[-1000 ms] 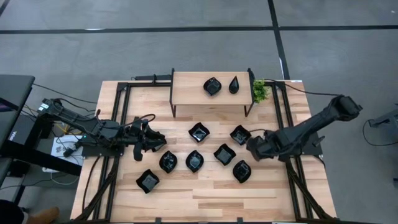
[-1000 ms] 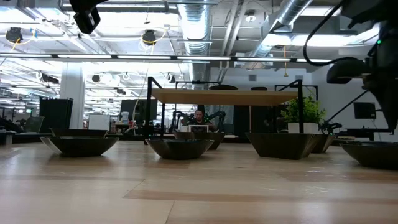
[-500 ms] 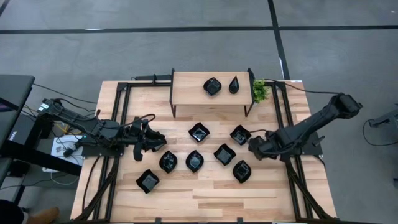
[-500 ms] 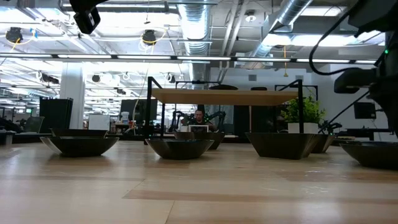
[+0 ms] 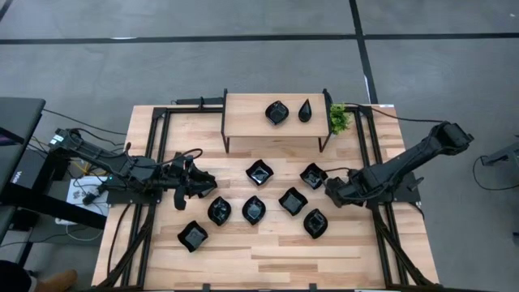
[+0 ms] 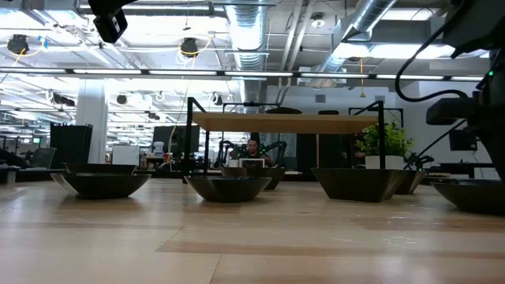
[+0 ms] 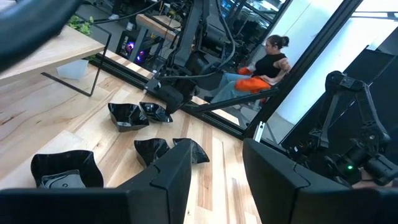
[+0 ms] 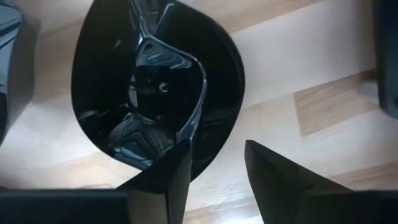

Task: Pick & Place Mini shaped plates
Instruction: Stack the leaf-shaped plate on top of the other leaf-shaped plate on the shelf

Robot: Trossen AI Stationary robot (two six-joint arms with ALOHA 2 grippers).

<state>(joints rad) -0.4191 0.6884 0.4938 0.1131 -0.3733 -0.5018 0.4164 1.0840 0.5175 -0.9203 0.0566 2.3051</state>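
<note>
Nine small black plates (image 5: 260,172) in all: seven on the bench (image 5: 268,255) and two on the raised shelf (image 5: 247,114) at the bench's far edge. One green plant (image 5: 338,118). Two robot arms, each with one end effector.

A small green plant (image 5: 338,118) stands beside a raised wooden shelf (image 5: 247,116) on the table (image 5: 268,251).

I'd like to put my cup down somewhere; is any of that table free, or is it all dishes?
The front strip of the table, nearer than the lowest plates, is bare. The raised shelf is free on its left half; two plates and a plant sit to its right. The middle, between the left gripper and right gripper, is crowded.
</note>
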